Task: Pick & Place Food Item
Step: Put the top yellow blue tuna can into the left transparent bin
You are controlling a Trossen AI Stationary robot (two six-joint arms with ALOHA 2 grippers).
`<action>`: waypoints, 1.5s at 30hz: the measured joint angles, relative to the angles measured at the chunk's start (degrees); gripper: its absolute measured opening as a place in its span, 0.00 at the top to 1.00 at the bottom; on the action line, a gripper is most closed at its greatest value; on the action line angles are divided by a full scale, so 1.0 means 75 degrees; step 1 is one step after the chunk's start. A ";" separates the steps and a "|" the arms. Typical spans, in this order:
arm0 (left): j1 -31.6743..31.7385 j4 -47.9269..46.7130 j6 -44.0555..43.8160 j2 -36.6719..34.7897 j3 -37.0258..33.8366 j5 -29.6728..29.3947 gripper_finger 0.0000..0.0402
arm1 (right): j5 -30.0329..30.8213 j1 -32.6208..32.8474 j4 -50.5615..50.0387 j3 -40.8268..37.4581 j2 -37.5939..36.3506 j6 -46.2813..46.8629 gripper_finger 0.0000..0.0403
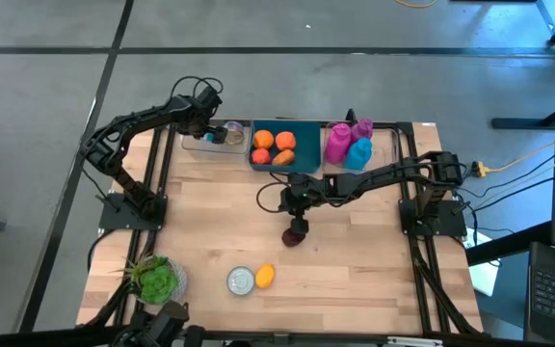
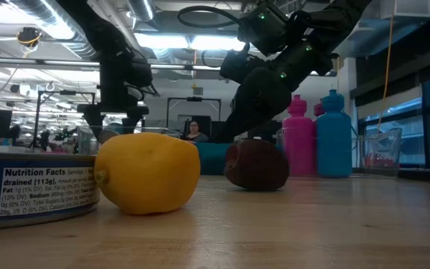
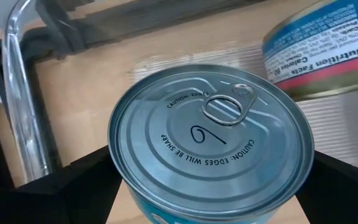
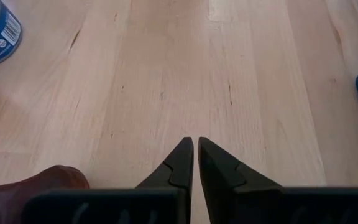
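A silver-topped can (image 3: pixel 210 137) with a pull tab stands in the clear container (image 1: pixel 210 143) at the table's far left. My left gripper (image 1: pixel 222 130) is above it, pointing down and open, with one finger on each side of the can. A second can (image 3: pixel 328 50) with a blue and red label lies beside it. My right gripper (image 4: pixel 195 142) is shut and empty over the middle of the table. It hangs just above bare wood, beside a dark red food item (image 1: pixel 297 232) that rests on the table. My left gripper comes at the upright can from above, with its fingers (image 3: pixel 82 186) on opposite sides of the can's wall, just below the rim. I cannot tell whether the fingers touch the wall.
A blue bin (image 1: pixel 306 145) with orange fruits stands at the far middle, with pink and blue bottles (image 1: pixel 350 145) to its right. Near the front edge are another can (image 1: pixel 242 280), a yellow fruit (image 1: pixel 265 276) and a green leafy item (image 1: pixel 157 280).
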 joint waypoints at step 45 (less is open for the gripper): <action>-0.6163 0.1513 0.2549 -0.4566 -0.0870 -0.1915 0.16 | -0.2617 -0.1589 0.2586 0.0000 -0.0251 0.1683 0.93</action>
